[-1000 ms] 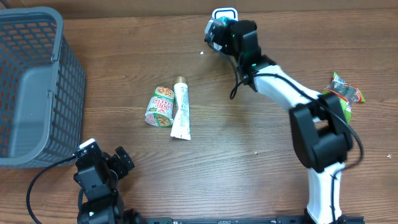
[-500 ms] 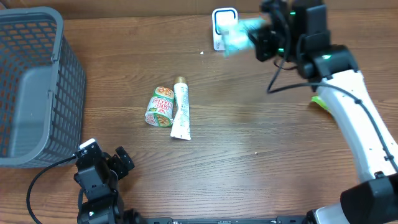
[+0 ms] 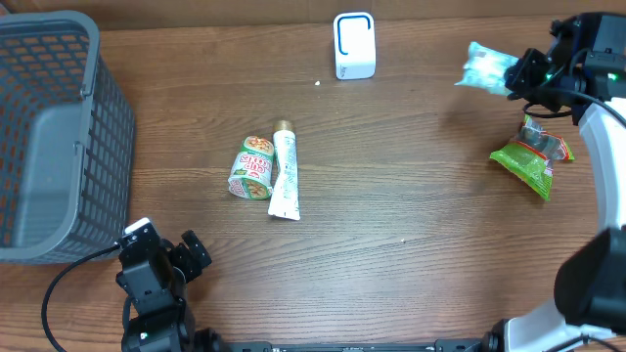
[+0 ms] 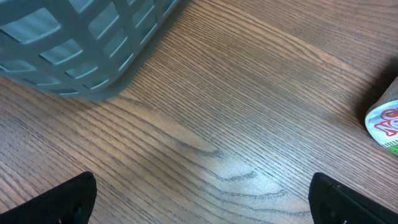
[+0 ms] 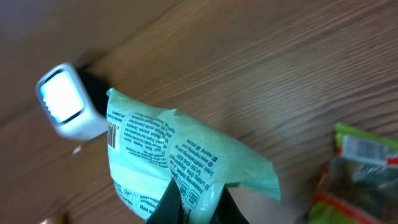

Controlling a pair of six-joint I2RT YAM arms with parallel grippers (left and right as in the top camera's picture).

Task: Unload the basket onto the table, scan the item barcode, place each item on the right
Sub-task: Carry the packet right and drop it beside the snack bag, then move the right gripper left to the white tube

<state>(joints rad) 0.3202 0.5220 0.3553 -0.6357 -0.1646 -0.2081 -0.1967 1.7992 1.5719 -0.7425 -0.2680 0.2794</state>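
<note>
1. Overhead view. The right gripper [image 3: 515,75] is up over the far right part of the table [image 3: 411,225]. Its jaws are pinched on the right end of a mint-green packet [image 3: 486,68].
2. The packet sticks out to the left of the jaws, clear of the table surface. It lies well right of the white scanner [image 3: 354,44], which stands at the far edge.
3. The packet appears pale, crinkled and slightly blurred; no print is legible here.
4. A green snack bag [image 3: 528,158] lies on the table, near side of the gripper. A noodle cup [image 3: 252,167] and a white tube [image 3: 285,183] lie side by side mid-table. A grey basket [image 3: 59,127] is at the left.
5. The left gripper [image 3: 161,259] sits at the near left edge with nothing in it.
6. Left wrist view. The left gripper [image 4: 202,193] has its jaws spread wide, with only bare wood between them. The basket's corner [image 4: 81,43] is at the far left. The noodle cup's rim [image 4: 385,121] shows at the right edge.
7. Right wrist view. The right gripper [image 5: 196,208] clamps the packet's [image 5: 168,155] lower edge. The black fingers [image 5: 171,202] are pressed together on the film.
8. The packet fans upward from the jaws. It is mint green with a white panel of small black text, and a barcode [image 5: 114,132] runs along its left edge.
9. The scanner [image 5: 65,102] lies beyond the packet's upper left corner. The snack bag [image 5: 360,168] is at the right.
</note>
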